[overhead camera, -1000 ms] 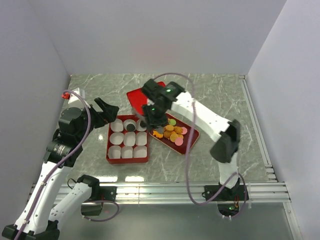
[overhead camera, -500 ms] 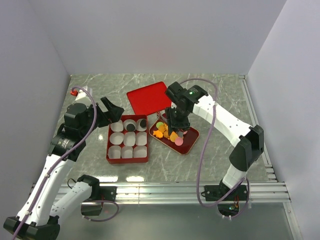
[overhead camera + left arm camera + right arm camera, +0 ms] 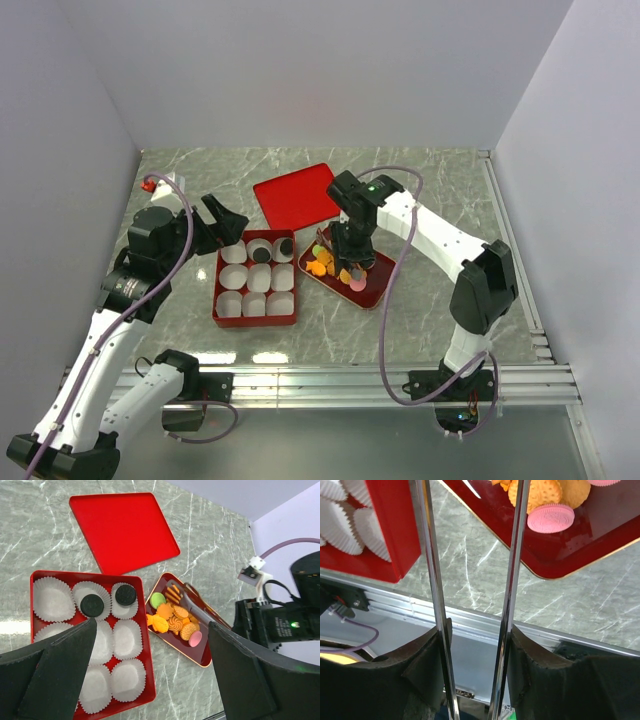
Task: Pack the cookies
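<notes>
Seen from the top external view, a green-grey marble table (image 3: 230, 165) carries a square red box (image 3: 216, 290) holding nine white pleated paper cups (image 3: 243, 303). A flat red lid (image 3: 297, 195) lies behind the box, and a shallow red tray (image 3: 376, 281) lies just to its right. Most of the small cookies (image 3: 330, 263), orange, green and pink, are heaped in the tray. Two black cookies (image 3: 260, 251) lie in the middle and right cups of the far row. The left end effector (image 3: 228, 217) is held wide open near the box's far left corner, with nothing between its jaws. The right end effector (image 3: 348, 255) is poised over the tray.

From the left wrist view, the widely parted left fingers (image 3: 60, 675) are seen framing the box, tray and lid. Slender metal tongs (image 3: 192, 606) are seen reaching into the tray beside the heap.

From the right wrist view, the two bright arms of the tongs are seen pressed against the inner faces of the right fingers (image 3: 427, 670), so the right end effector is closed on the tongs. A pink cookie (image 3: 551, 518) is seen at the tray's near end, touching orange ones.
</notes>
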